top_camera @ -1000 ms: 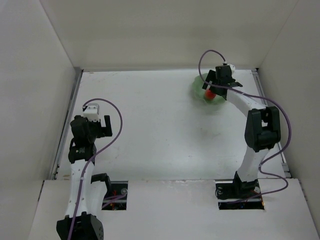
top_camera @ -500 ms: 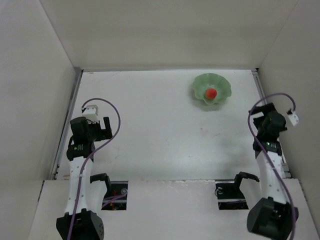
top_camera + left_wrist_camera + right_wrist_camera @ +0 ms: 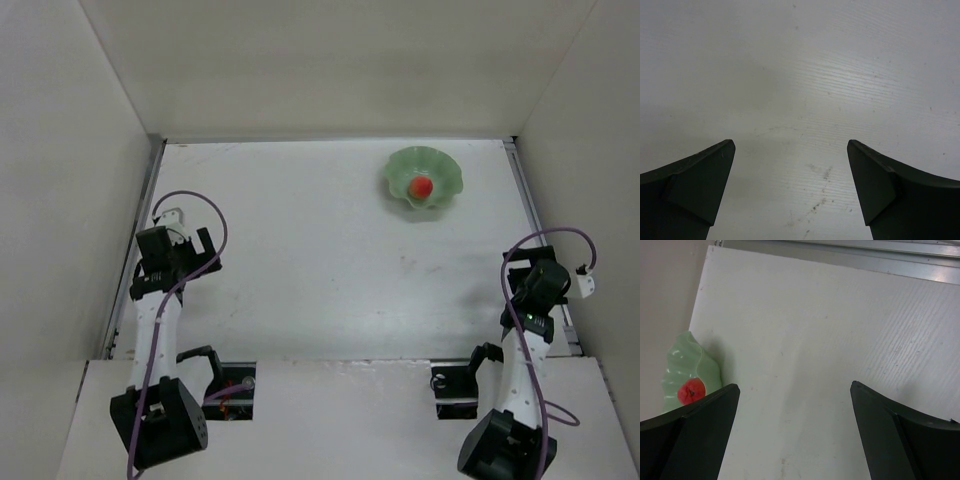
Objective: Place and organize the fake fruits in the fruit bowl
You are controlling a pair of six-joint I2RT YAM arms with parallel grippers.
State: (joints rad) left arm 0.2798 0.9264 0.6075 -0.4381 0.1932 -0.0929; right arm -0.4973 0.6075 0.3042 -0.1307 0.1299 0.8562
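Observation:
The small red-orange fruit lies inside the pale green scalloped fruit bowl at the back right of the table. In the right wrist view the bowl and the fruit show at the left edge. My right gripper is open and empty, drawn back near the front right, far from the bowl; in its own view only bare table lies between the fingers. My left gripper is open and empty at the left side; its own view shows bare table.
White walls enclose the table on three sides. A metal rail runs along the right edge, close to my right arm. Another rail runs along the left edge beside my left arm.
My right arm has pulled away from the bowl to the front right, leaving the fruit in the bowl. My left arm has shifted slightly back and left.

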